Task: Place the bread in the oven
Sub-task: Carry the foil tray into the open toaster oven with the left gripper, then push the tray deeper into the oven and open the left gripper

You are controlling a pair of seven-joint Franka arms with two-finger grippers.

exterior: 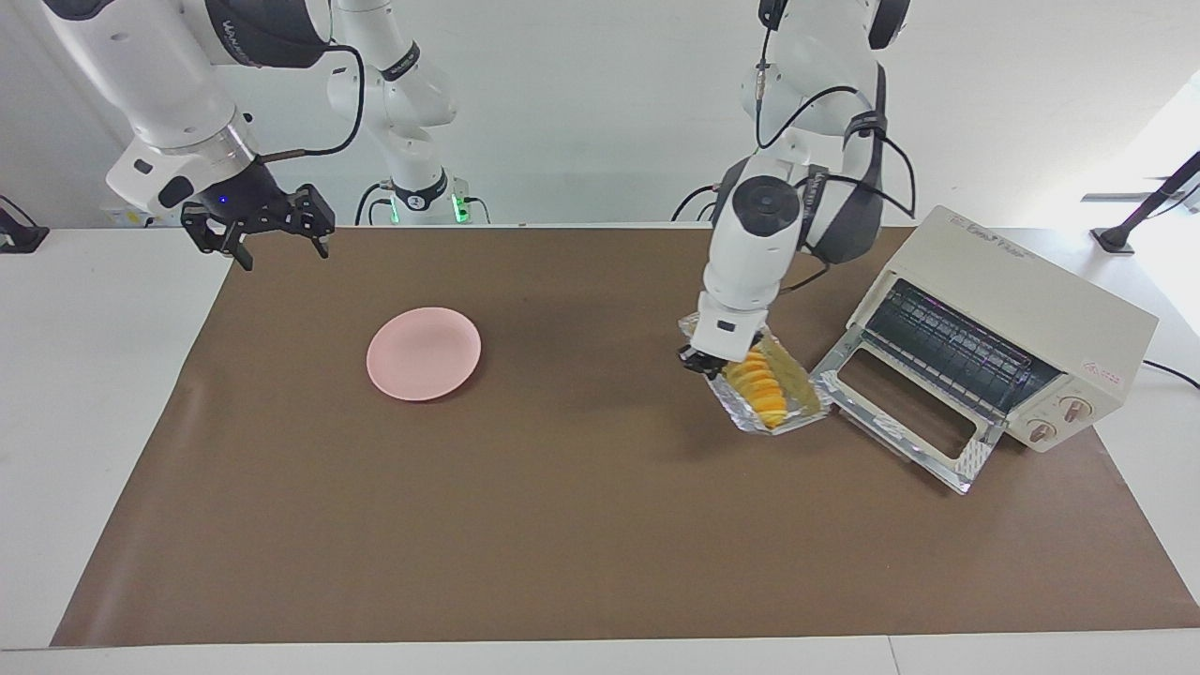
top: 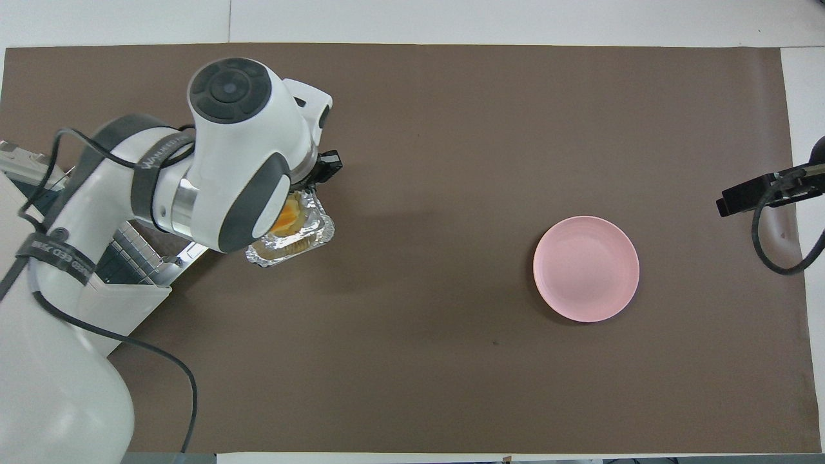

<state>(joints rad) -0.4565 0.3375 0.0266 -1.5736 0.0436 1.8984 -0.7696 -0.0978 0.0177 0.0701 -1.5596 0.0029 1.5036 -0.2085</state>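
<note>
The yellow-orange ridged bread lies in a crinkled foil tray. My left gripper is shut on the tray's rim and holds it tilted in the air, just beside the lowered glass door of the cream-white oven. The oven's wire rack shows inside. From overhead, the left wrist covers most of the bread and part of the tray. My right gripper hangs open and holds nothing, over the mat's edge at the right arm's end.
A round pink plate sits on the brown mat toward the right arm's end. The oven stands at the left arm's end with its door dropped onto the mat.
</note>
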